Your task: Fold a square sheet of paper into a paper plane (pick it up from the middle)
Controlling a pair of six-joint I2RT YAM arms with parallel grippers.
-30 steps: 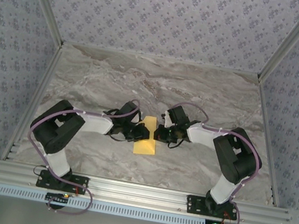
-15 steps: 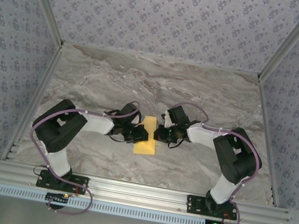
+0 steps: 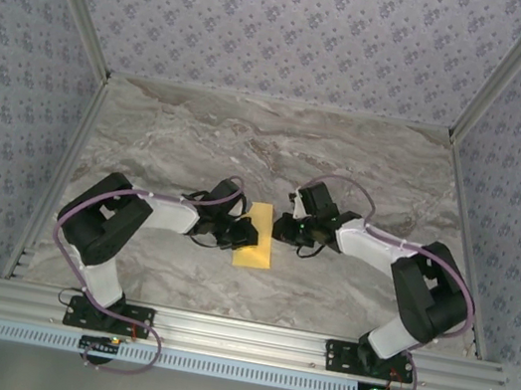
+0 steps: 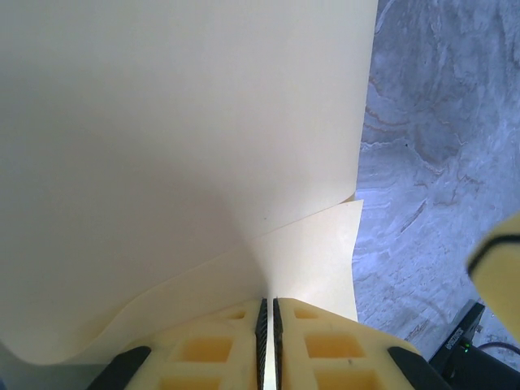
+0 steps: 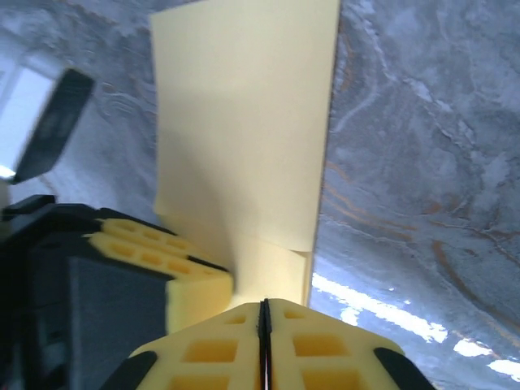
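Two black-and-white robot arms
Left arm (image 3: 103, 228) and right arm (image 3: 430, 291): black joints, white links, looping purple cables (image 3: 338, 183), pale yellow fingers (image 4: 325, 353) with square recesses.

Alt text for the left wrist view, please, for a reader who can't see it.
A yellow sheet of paper, folded over itself, lies under the slightly parted fingers of the left gripper at the bottom edge. Grey marble table shows to the right.
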